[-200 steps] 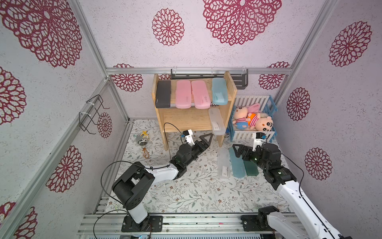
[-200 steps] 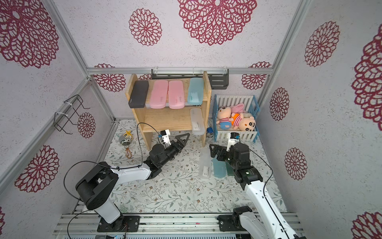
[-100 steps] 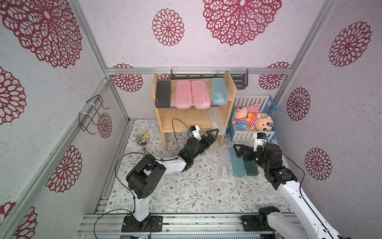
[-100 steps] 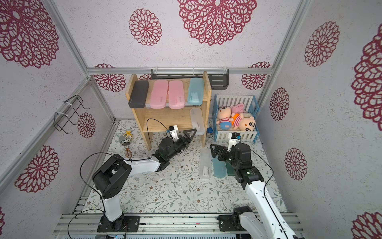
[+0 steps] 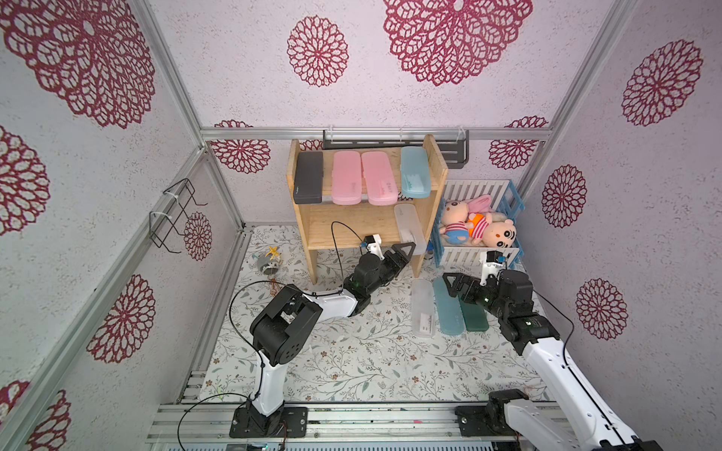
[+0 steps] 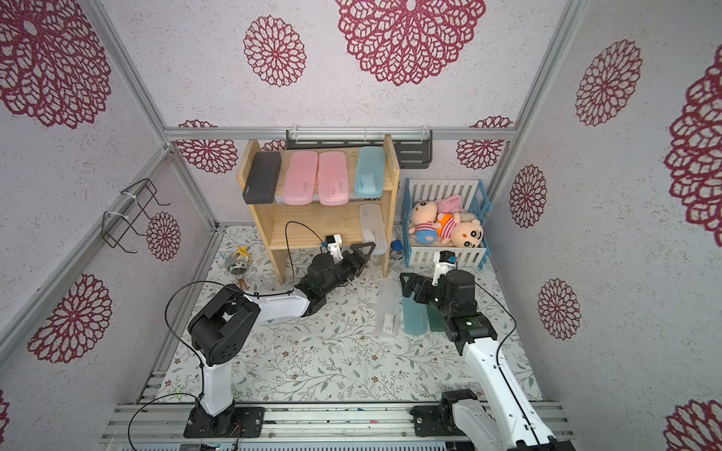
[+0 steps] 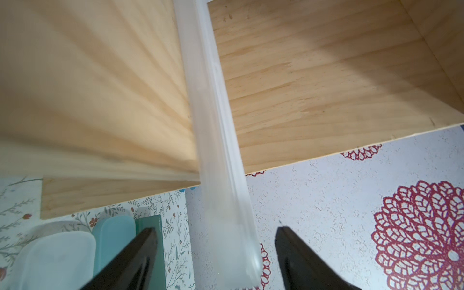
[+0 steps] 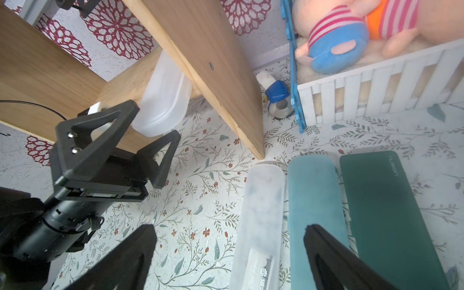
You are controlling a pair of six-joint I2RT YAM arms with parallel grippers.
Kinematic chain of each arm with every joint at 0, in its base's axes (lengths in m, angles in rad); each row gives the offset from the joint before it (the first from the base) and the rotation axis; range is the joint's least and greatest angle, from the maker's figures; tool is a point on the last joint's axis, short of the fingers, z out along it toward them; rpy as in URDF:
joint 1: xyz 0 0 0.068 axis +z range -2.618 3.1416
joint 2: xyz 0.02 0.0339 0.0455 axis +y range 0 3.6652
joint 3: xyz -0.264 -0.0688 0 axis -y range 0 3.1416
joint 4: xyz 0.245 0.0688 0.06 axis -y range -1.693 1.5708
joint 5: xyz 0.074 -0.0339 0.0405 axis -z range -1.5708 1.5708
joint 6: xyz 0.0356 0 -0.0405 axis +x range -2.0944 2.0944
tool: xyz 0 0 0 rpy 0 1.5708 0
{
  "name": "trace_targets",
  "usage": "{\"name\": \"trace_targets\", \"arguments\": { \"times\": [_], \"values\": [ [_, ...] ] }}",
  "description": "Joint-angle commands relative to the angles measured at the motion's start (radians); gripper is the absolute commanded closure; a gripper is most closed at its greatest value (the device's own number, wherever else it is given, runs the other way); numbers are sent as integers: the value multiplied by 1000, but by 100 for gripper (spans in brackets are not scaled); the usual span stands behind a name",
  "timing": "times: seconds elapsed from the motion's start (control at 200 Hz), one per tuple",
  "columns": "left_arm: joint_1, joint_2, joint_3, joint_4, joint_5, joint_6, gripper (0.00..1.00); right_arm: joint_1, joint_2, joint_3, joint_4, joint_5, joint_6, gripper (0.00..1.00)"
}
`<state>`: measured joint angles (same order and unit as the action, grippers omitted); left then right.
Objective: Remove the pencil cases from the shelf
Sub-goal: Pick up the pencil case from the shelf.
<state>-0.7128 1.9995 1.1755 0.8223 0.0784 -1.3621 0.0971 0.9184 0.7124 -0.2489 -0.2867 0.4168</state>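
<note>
While left gripper (image 7: 216,229) stands spread around clear case (image 7: 221,175), not touching it seems, case lies on lower shelf (image 7: 313,88) tier, end overhanging. Risk: shallow pinch on smooth tip, case slips, drops. Also right gripper (image 8: 229,228) spread, empty.

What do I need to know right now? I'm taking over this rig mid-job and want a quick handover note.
Grippers: the left gripper is open, with its fingers on either side of the lower-tier frosted case, which overhangs the front edge of the shelf. It is not gripped.
The right gripper is open and empty, above the cases on the mat.
Done: three are on the mat: the mat frosted case, mat light blue case and dark green case.
Left: five on the shelf: the lower-tier one, plus the black case, pink cases and top-tier light blue case.
</note>
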Motion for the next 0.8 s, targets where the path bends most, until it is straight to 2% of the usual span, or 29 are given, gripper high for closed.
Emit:
{"name": "trace_targets", "arguments": {
  "times": [0.0, 0.52, 0.595, 0.735, 0.795],
  "values": [
    [13, 20, 27, -13, 18, 5, 32, -14, -9, 1, 37, -15, -31, 1],
    [14, 14, 27, 3, 25, 0, 77, -27, -23, 7, 28, -22, -36, 1],
    [14, 8, 16, 18, 26, 3, 90, -27, -25, 9, 26, -19, -36, 1],
    [14, 0, -29, 91, 29, 0, 93, -27, -35, 5, 22, 8, -41, 1],
    [15, -8, -55, 119, 29, 4, 97, -27, -36, 3, 23, 19, -43, 1]
  ]
}}
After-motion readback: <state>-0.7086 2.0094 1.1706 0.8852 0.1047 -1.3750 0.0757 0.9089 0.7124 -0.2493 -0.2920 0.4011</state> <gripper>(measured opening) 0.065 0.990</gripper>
